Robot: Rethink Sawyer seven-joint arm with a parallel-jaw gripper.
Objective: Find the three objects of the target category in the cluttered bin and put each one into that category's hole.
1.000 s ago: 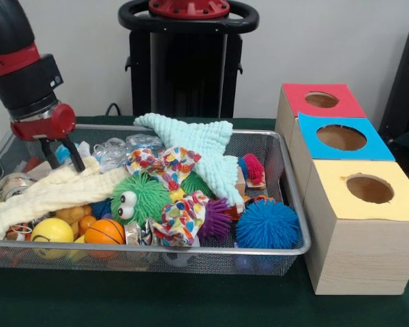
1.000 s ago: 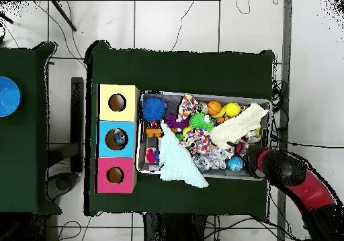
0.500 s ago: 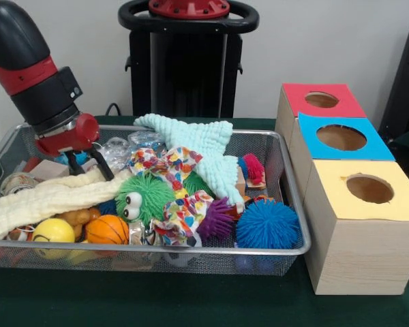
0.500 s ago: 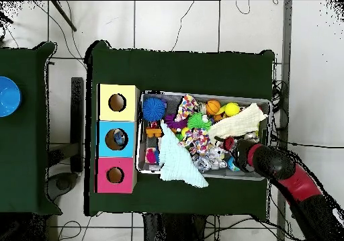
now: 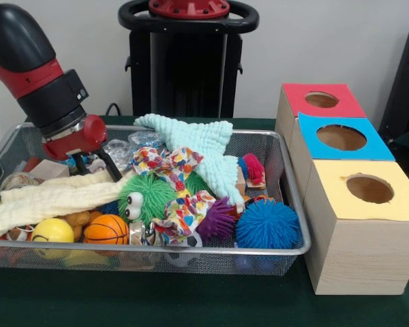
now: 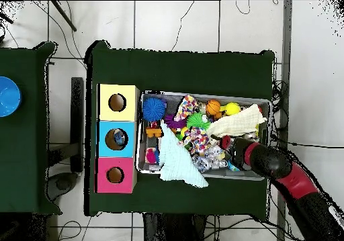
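A wire mesh bin (image 5: 294, 204) (image 6: 201, 94) holds mixed toys and cloths. My gripper (image 5: 95, 167) (image 6: 226, 144) is low in the bin's left part in the front view. It is open, with its fingers (image 5: 113, 169) against the top of a long cream cloth (image 5: 48, 201) (image 6: 236, 123). Clear crinkly wrappers (image 5: 116, 150) lie just behind it. Nearby are a green fuzzy ball with eyes (image 5: 146, 197), a basketball (image 5: 105, 230), a yellow ball (image 5: 52, 231), a blue spiky ball (image 5: 267, 223) (image 6: 154, 108) and a purple spiky ball (image 5: 217, 219). Nothing is between the jaws.
A mint cloth (image 5: 204, 146) (image 6: 176, 163) drapes over the bin's back rim. Patterned cloths (image 5: 184, 214) lie mid-bin. Beside the bin stand three boxes with holes: red (image 5: 322, 101), blue (image 5: 341, 137) (image 6: 117, 138) and yellow (image 5: 368, 189) (image 6: 117, 103). A blue bowl (image 6: 7, 96) sits on another table.
My gripper moved from the bin's left end toward its middle and dropped lower. The cream cloth and the balls beneath it shifted slightly.
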